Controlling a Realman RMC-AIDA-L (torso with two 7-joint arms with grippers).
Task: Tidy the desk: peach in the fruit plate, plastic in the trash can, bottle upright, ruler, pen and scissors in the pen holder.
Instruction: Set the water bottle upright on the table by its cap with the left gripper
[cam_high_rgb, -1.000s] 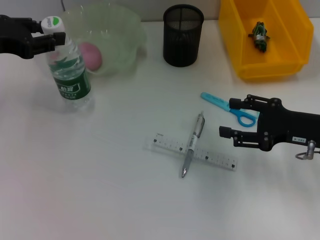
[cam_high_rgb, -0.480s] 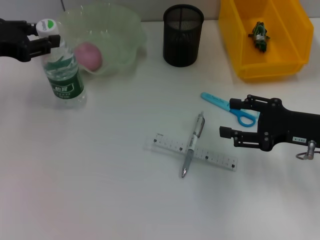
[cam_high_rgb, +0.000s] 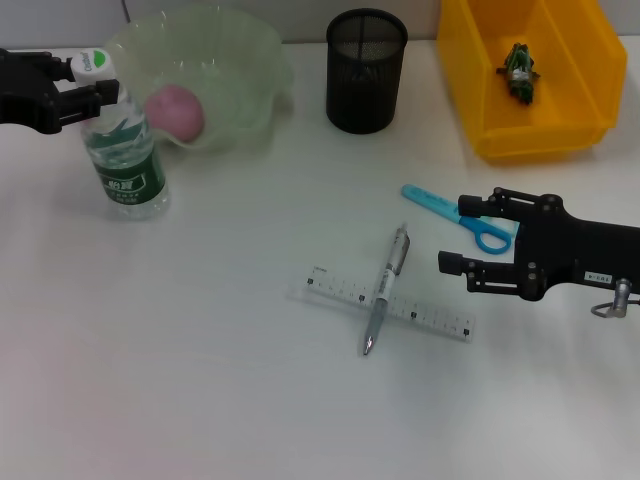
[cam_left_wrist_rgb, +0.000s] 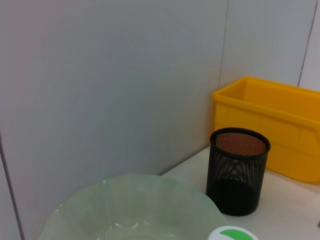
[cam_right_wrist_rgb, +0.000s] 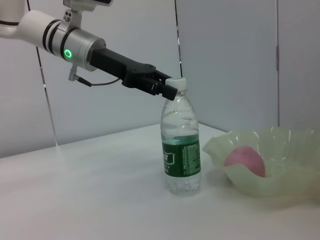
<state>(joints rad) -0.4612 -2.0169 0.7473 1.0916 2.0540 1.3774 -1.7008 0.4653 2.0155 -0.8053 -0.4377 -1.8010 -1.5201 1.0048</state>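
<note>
At desk's left edge, left fingers (cam_high_rgb: 93, 82) clamp upright bottle (cam_high_rgb: 122, 150) (right fingers (cam_high_rgb: 462, 238) apart).

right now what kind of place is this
Probably an office-style desk set up as a robot test bench: a white table with a mesh pen holder, a ruler, scissors, and plain partition walls behind.

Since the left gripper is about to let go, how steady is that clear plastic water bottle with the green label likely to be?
The clear plastic water bottle with the green label stands upright beside the pale green fruit plate, the left gripper at its white cap. Tall and narrow-based, it probably tips under a sideways nudge. It looks nearly empty, so likely light. Once toppled, its round body would probably roll.
</note>
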